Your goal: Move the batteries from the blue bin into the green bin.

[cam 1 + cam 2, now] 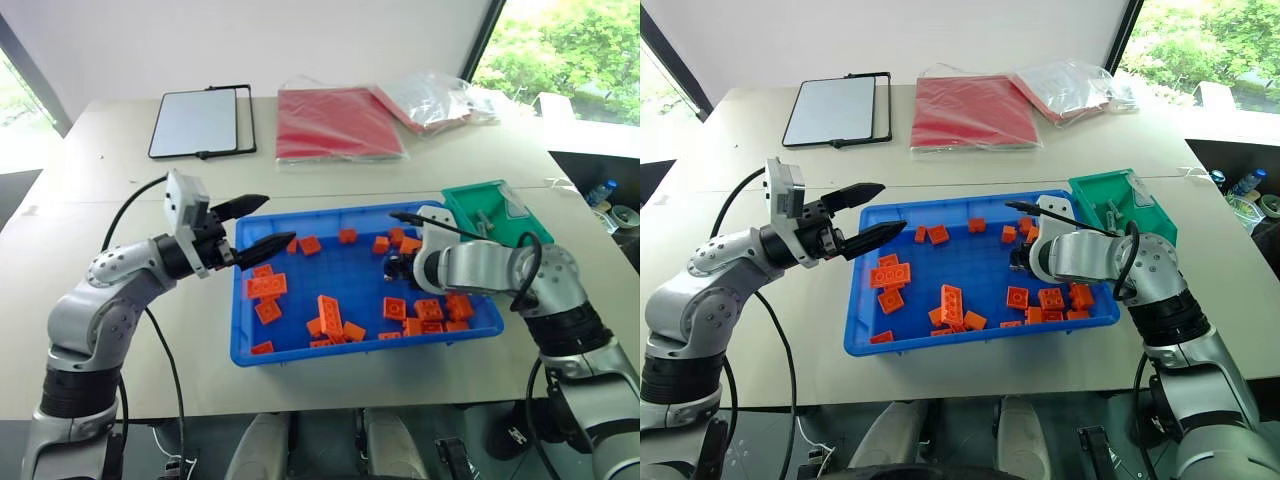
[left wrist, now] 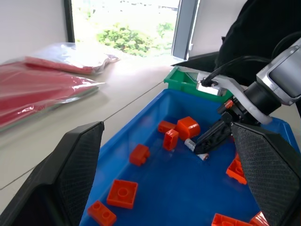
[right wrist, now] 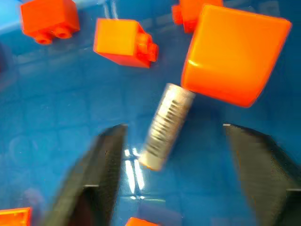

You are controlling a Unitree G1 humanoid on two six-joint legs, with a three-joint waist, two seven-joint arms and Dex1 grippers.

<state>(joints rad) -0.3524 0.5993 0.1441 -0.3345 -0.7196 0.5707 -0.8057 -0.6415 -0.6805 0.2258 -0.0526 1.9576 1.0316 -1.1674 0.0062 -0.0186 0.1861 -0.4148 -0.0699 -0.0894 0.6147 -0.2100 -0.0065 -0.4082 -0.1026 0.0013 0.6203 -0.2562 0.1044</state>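
A silver-grey battery [image 3: 165, 123] lies on the floor of the blue bin [image 1: 370, 351], its far end against an orange brick [image 3: 235, 54]. My right gripper [image 3: 173, 136] points down into the bin's right side. It is open, with one finger [image 3: 101, 174] on each side of the battery and a gap between each finger and it. In the left wrist view the battery [image 2: 192, 145] shows at the right gripper's tips. My left gripper [image 1: 272, 222] hangs open above the bin's left rim, holding nothing. The green bin [image 1: 478, 200] stands at the blue bin's far right corner.
Several orange bricks [image 1: 330, 315] lie scattered in the blue bin, most thickly in its front half. A black-framed white board [image 1: 200, 122], red packets [image 1: 335, 122] and a clear plastic bag [image 1: 435, 100] lie at the back of the table. The table's front edge runs just below the blue bin.
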